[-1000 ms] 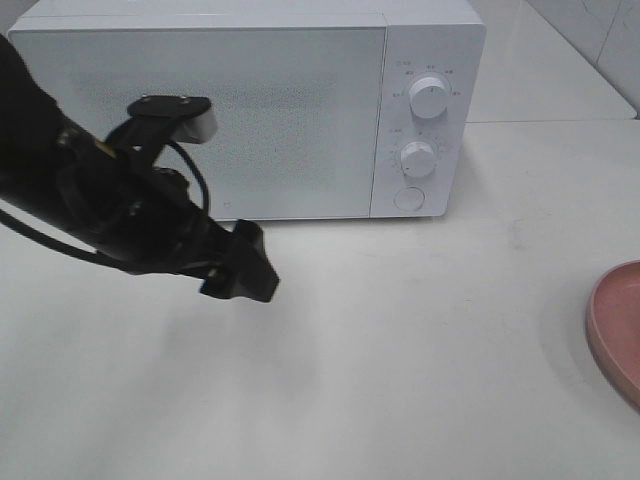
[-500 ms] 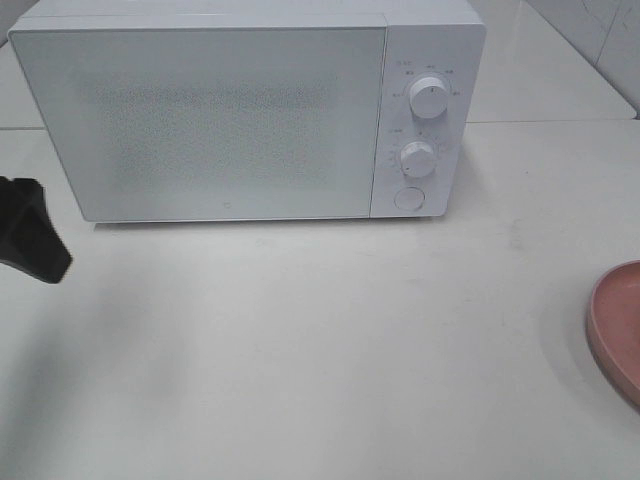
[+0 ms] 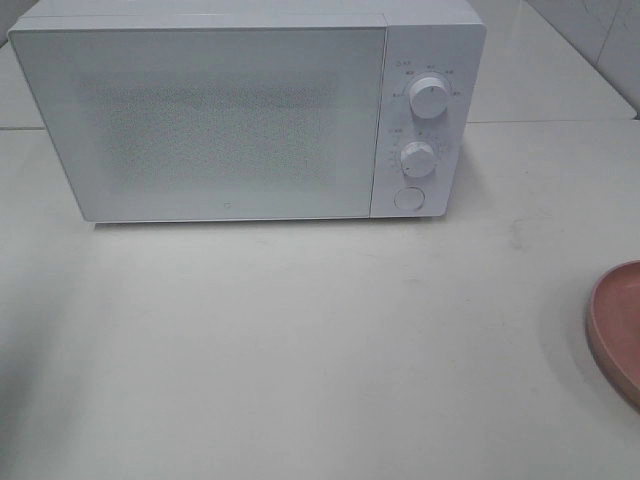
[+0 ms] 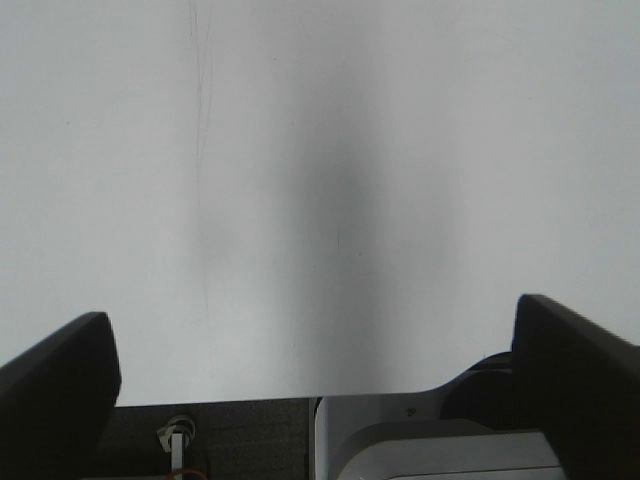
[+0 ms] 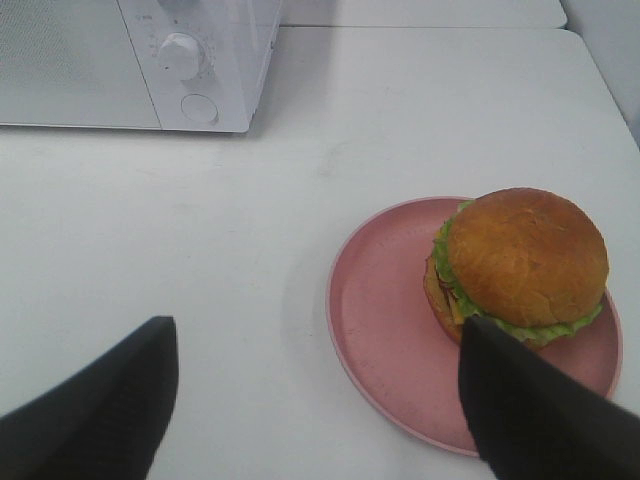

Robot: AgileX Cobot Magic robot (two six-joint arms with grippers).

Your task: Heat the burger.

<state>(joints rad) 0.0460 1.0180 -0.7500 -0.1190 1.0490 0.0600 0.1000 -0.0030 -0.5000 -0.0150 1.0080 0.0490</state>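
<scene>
the left end effector (image 4: pixel 320 370) has two matte black fingers (image 4: pixel 60 375) with rounded edges, a pale grey housing between them, and a small orange cable. the right end effector (image 5: pixel 315 400) has similar black fingers (image 5: pixel 95 410).

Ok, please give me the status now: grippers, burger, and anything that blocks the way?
Left gripper open, empty, over bare table. Right gripper open, empty, above the pink plate. Burger on plate, untouched. Microwave door shut; path clear.

A white microwave (image 3: pixel 245 110) is seen with its door shut at the back of a white table (image 3: pixel 330 340), two round dials (image 3: pixel 428 96) stacked above a round button (image 3: pixel 408 198) on its panel. A pink plate (image 5: pixel 390 320) is set near the table's right edge.
</scene>
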